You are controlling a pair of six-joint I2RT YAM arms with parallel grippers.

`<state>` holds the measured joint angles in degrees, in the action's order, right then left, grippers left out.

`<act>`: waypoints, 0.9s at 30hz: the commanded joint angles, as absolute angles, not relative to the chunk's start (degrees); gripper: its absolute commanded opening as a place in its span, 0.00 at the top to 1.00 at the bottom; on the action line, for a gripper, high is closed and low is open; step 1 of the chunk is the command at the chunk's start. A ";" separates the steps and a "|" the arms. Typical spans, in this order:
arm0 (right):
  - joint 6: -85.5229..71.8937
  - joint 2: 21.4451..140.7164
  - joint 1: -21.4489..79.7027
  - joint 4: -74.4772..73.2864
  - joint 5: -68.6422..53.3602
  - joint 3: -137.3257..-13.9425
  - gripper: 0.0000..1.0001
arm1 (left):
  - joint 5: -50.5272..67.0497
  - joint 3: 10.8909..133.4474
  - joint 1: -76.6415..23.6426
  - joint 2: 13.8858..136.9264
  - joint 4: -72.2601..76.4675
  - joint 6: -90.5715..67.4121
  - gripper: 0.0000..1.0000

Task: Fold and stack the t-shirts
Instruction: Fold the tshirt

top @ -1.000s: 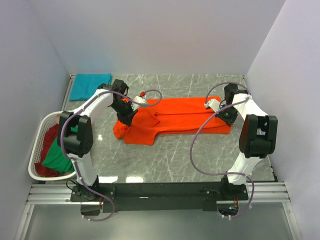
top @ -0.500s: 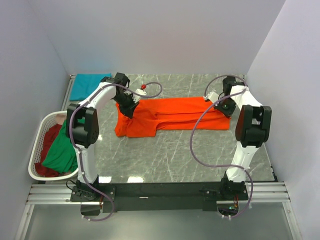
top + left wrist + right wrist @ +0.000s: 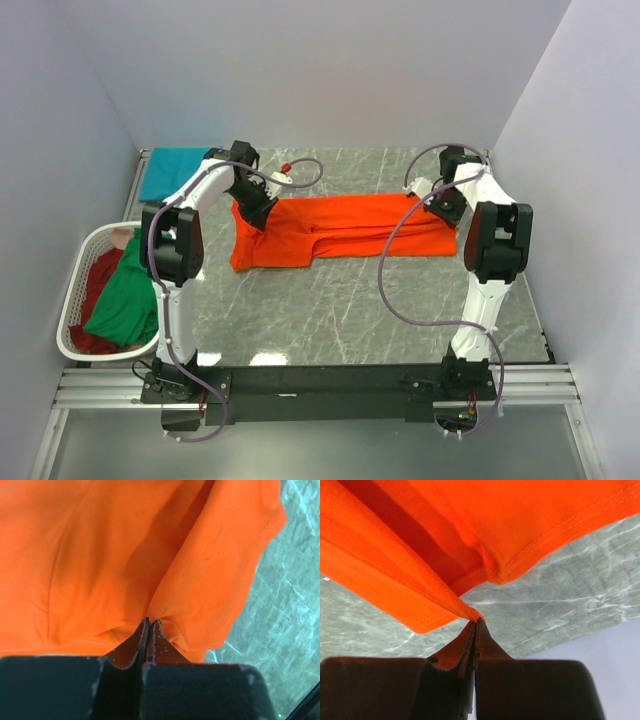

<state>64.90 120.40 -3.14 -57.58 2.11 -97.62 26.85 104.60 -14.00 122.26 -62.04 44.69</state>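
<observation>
The bright orange t-shirt lies stretched across the back of the table, doubled lengthwise. My left gripper is shut on its left end; in the left wrist view the cloth puckers into the closed tips. My right gripper is shut on a hem corner at the right end, where the orange cloth hangs above the marble from the closed tips. A folded teal t-shirt lies flat at the back left. A green t-shirt and a dark red t-shirt sit in the basket.
The white slatted laundry basket stands on the table at its left edge beside the left arm. White walls close in the back and both sides. A black rail with the arm bases runs along the near edge.
Both grippers have carried the orange shirt's ends toward the back of the table. The shirt now lies straighter and further back, and both arms are stretched out more.
</observation>
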 commanded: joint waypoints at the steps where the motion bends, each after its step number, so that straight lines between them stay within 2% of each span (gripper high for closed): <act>1: 65.57 121.20 -2.64 -58.54 3.60 -100.37 1.00 | 26.63 107.67 -14.06 123.40 -62.84 44.12 0.99; 4: 64.52 121.29 -2.29 -57.75 4.04 -100.20 0.97 | 26.11 107.67 -14.59 124.01 -62.40 43.77 0.94; 5: 63.64 121.29 -2.11 -57.74 4.13 -100.37 0.95 | 25.93 107.67 -14.59 124.19 -62.23 43.25 0.86; 9: 60.92 120.85 -2.55 -58.18 3.96 -100.72 0.72 | 26.63 107.75 -13.45 123.66 -61.26 40.79 0.63; 10: 60.47 120.50 -2.81 -58.71 3.52 -100.98 0.70 | 28.02 107.84 -12.58 122.97 -62.22 40.69 0.61; 13: 57.67 118.83 -2.81 -61.34 0.20 -102.47 0.66 | 29.44 106.09 -10.38 121.21 -63.02 39.65 0.57; 19: 46.95 119.27 2.89 -70.40 -12.11 -112.84 0.66 | 32.52 97.22 -6.86 116.20 -61.27 34.99 0.56; 27: 32.55 122.07 19.14 -61.89 -23.62 -117.77 0.67 | 38.76 96.68 -4.92 118.12 -51.60 19.09 0.55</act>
<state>41.10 121.62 14.48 -64.86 -15.92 -114.21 33.61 95.48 -5.10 118.74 -57.30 27.79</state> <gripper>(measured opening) 0.325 0.444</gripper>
